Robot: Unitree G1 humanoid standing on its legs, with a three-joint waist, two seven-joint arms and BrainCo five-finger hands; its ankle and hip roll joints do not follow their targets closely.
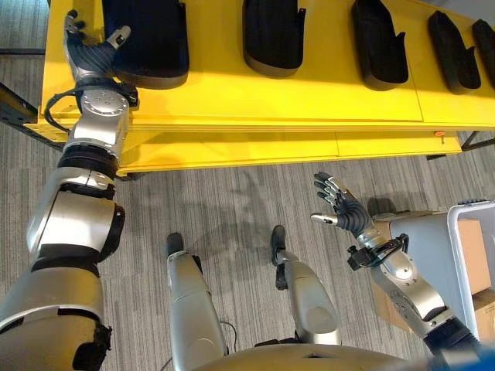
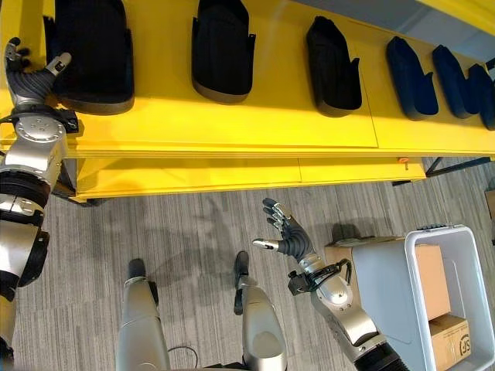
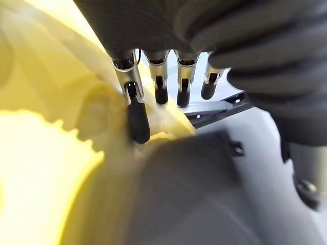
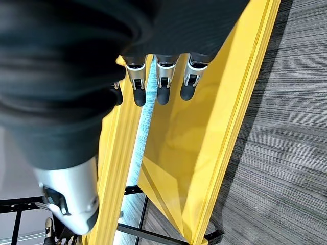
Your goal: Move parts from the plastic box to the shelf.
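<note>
1. Left hand (image 1: pixel 91 48) rests on the yellow shelf (image 1: pixel 309 97), fingers straight, touching the leftmost black part (image 1: pixel 147 39); five more black parts (image 1: pixel 272 35) line the shelf further right.
2. Right eye view: right hand (image 2: pixel 290 236) hangs over the grey floor (image 2: pixel 193 224), fingers spread, holding nothing; plastic box (image 2: pixel 402 294) beside it holds cardboard cartons (image 2: pixel 433 282).
3. Left wrist view: straight fingers (image 3: pixel 137 115) against shelf and part.
4. Right wrist view: relaxed fingers (image 4: pixel 162 84) facing the shelf's edge.

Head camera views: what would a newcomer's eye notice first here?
First the bright yellow shelf across the top, with a row of black parts lying on it. Then the left hand, open beside the leftmost part, and the right hand, open above the grey floor near the plastic box.
</note>
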